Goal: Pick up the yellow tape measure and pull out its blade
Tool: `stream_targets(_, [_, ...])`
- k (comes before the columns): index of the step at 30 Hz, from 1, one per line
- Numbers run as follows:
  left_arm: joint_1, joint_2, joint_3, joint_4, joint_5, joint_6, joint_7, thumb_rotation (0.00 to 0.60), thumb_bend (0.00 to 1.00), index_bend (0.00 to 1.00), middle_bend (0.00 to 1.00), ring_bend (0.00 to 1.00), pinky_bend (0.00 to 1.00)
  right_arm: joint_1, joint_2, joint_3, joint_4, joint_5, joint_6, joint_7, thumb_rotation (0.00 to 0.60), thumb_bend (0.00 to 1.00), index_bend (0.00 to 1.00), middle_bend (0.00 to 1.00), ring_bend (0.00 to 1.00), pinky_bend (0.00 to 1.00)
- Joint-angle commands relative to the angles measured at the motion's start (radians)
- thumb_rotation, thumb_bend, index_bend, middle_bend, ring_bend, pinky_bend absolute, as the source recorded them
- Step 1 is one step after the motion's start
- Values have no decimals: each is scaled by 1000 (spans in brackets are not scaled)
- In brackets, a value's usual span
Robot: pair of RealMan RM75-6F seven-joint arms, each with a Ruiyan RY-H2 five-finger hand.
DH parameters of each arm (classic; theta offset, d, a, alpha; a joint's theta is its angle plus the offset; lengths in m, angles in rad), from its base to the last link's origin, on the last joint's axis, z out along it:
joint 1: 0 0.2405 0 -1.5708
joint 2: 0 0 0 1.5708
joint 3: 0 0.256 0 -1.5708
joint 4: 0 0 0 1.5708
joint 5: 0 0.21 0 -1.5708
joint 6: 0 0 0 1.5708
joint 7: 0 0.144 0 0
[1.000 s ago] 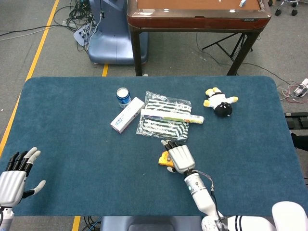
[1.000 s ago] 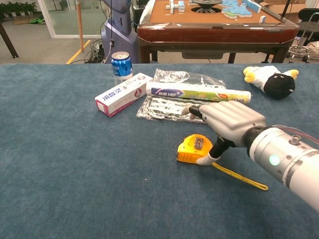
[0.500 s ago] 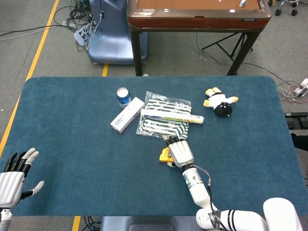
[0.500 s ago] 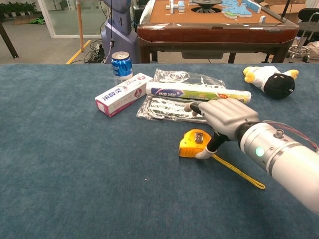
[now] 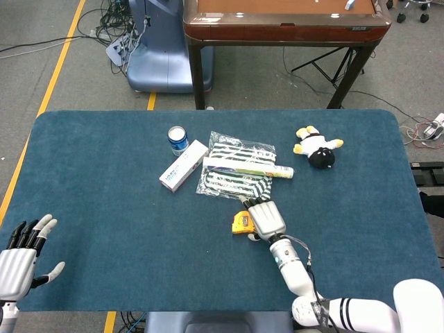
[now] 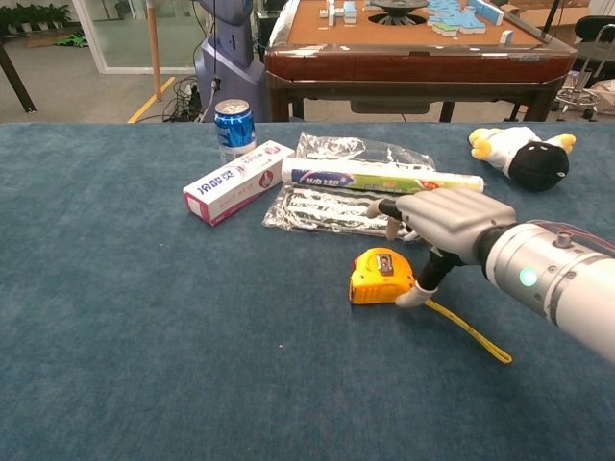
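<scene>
The left robot hand [image 5: 24,260] hovers with fingers spread wide, holding nothing, at the desk's [image 5: 104,201] near-left corner. The yellow tape measure [image 6: 381,276] lies mid-desk; the right robot hand [image 6: 444,226], fingers apart, touches its right side.

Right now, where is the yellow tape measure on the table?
In the chest view the tape measure lies near the table's middle, just in front of the striped bag, with the right hand touching its right side.

Head view overhead, chest view low, shared table [image 5: 104,208]
</scene>
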Motion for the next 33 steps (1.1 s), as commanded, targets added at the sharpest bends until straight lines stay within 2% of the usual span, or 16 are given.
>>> stream_targets(1, [0, 0, 0, -2, -1, -1, 2, 600, 192, 111, 86, 74, 5, 7, 9, -9, -8, 7, -8, 6, 600, 83, 123, 282, 247, 375])
stream_targets(6, [0, -1, -1, -7, -1, -4, 8, 600, 193, 111, 86, 74, 5, 16, 13, -23, -2, 9, -12, 22, 600, 167, 155, 291, 248, 376])
stream_targets(13, [-3, -2, -3, -12, 0, -8, 13, 600, 192, 111, 86, 74, 5, 28, 13, -32, 16, 9, -11, 41, 600, 226, 210, 325, 247, 376])
stream_targets(33, [-2, 3, -5, -30, -2, -11, 23, 600, 193, 111, 86, 74, 5, 68, 8, -44, 37, 8, -33, 86, 600, 267, 225, 312, 248, 375])
